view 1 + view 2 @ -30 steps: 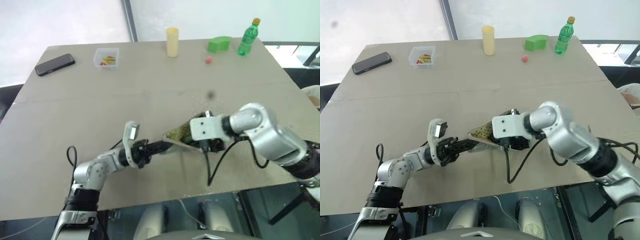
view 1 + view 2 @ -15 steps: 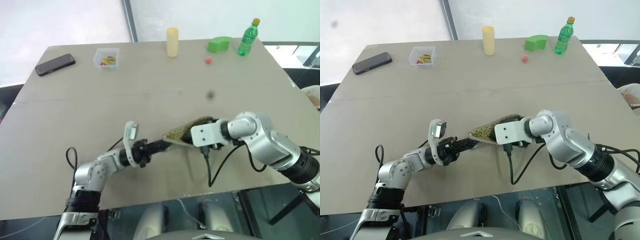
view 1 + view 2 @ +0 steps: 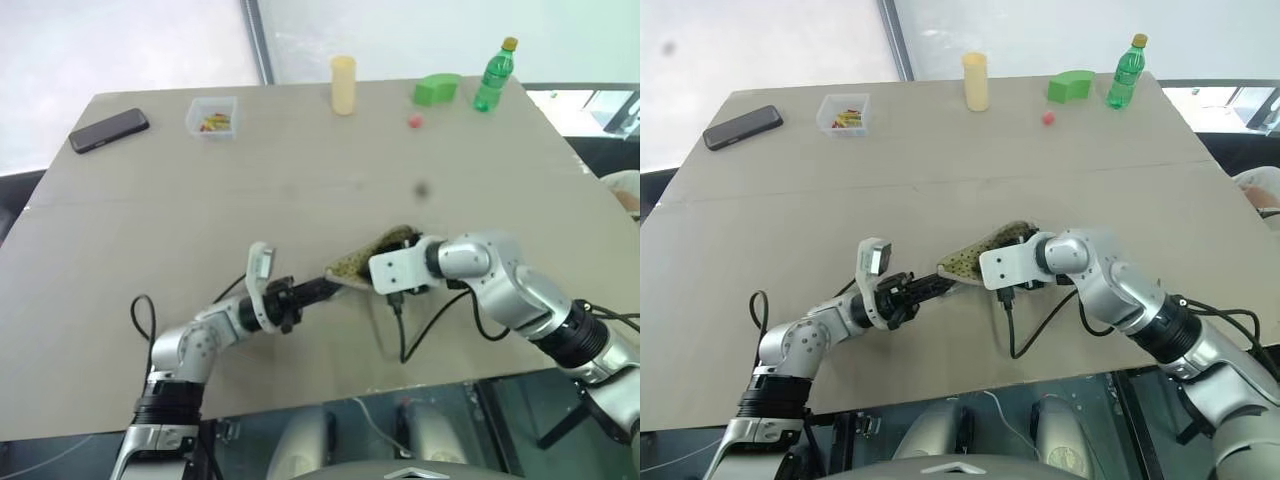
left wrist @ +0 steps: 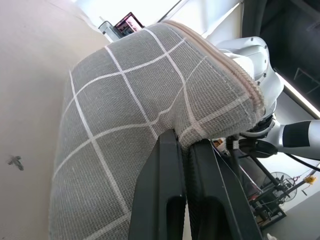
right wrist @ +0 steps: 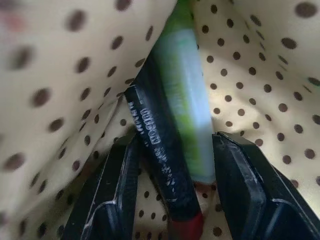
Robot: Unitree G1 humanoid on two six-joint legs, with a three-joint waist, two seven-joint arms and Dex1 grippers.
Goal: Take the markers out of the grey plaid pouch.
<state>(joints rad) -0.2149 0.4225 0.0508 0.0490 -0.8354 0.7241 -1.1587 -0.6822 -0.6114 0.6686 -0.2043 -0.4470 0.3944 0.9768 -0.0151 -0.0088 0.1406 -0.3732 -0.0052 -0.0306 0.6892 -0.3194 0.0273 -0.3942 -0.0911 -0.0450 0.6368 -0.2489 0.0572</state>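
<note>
The grey plaid pouch [image 3: 362, 259] lies on the table's near middle with its mouth open, showing a speckled lining. My left gripper [image 4: 182, 139] is shut on the pouch's fabric edge and holds it from the left. My right gripper [image 5: 172, 147] reaches inside the pouch from the right. Between its fingers [image 5: 120, 185] lie the two markers side by side: a black one with a red end [image 5: 161, 165] and a bright green one [image 5: 182, 100]. Both fingers stand open around the markers.
Along the table's far edge stand a black phone [image 3: 110, 130], a clear box of small bits [image 3: 212, 115], a yellow cylinder [image 3: 343, 84], a green block [image 3: 437, 88], a red ball [image 3: 415, 121] and a green bottle [image 3: 496, 74]. The table's front edge runs just below both arms.
My right hand has sunk and pushed further into the pouch's mouth. The left gripper and the pouch have kept their place.
</note>
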